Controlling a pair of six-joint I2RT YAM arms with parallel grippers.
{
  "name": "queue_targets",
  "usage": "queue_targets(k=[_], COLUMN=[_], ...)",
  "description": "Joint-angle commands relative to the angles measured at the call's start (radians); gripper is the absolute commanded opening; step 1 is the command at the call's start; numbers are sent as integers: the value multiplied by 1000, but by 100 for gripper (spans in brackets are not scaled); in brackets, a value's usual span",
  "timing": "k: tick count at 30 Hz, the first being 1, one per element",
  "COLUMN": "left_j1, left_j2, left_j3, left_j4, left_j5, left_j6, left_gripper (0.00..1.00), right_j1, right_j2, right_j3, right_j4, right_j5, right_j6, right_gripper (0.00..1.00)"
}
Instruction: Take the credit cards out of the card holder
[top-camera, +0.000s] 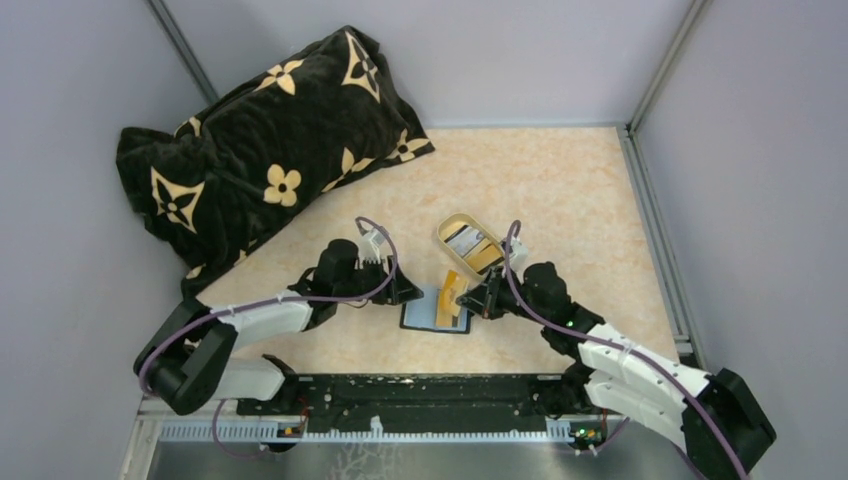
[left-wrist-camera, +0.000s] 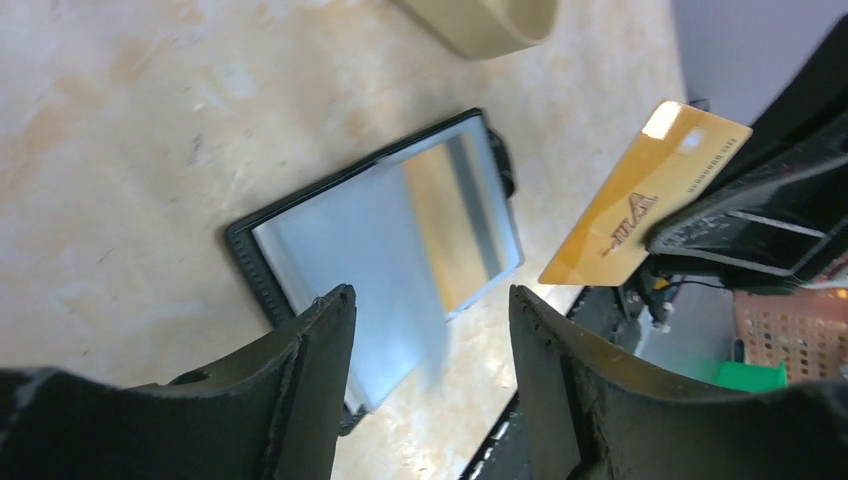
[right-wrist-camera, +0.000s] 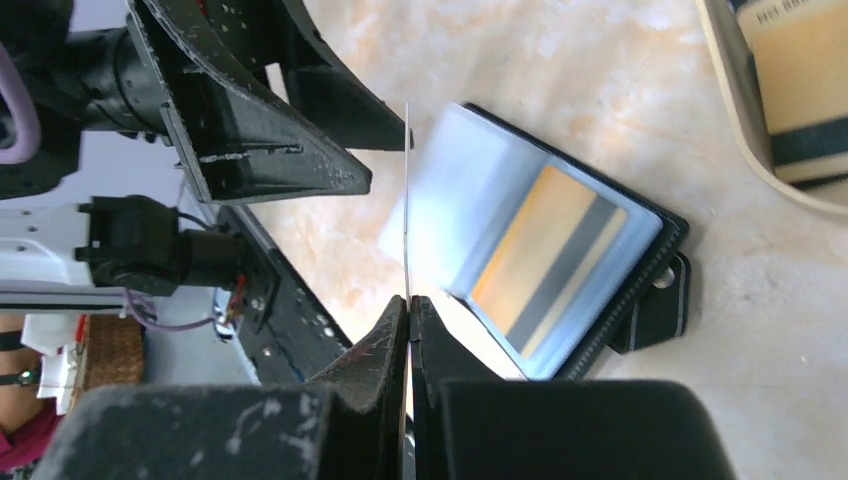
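The card holder (top-camera: 420, 316) lies open on the table between the two arms, its silvery blue inner panel (left-wrist-camera: 380, 235) facing up. An orange card with a grey stripe (right-wrist-camera: 550, 262) sits inside its clear sleeve. My right gripper (right-wrist-camera: 410, 300) is shut on an orange-yellow credit card (left-wrist-camera: 645, 195), which it holds on edge just above the holder's right side (top-camera: 451, 290). In the right wrist view this card appears as a thin line (right-wrist-camera: 408, 200). My left gripper (left-wrist-camera: 430, 295) is open over the holder's far-left corner with nothing between its fingers.
A gold-rimmed oval tray (top-camera: 441, 240) with cards in it stands just behind the holder and near the right gripper. A big black flowered pillow (top-camera: 260, 150) fills the back left. Grey walls close in the table on three sides.
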Motion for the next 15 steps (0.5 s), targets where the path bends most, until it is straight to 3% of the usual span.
queue_targets(k=[1,5,11,15], left_j1=[4,4,4,4], left_j2=[-80,-109,-107,-70], left_j3=[17,16,-19,-48], left_j4=[120,207,389,560], left_j5=[127,217,319,400], left_j6=[6,-20,-99,-179], left_gripper=[63,61,58,44], right_j1=[-17,-16,-17,-17], right_j2=[-60,-42,-45,-39], right_j3=[70,69,66,66], right_j4=[44,180,242,274], right_j5=[-78,-173,-203,-225], right_j6=[17,85,123,145], right_gripper=[0,0,0,0])
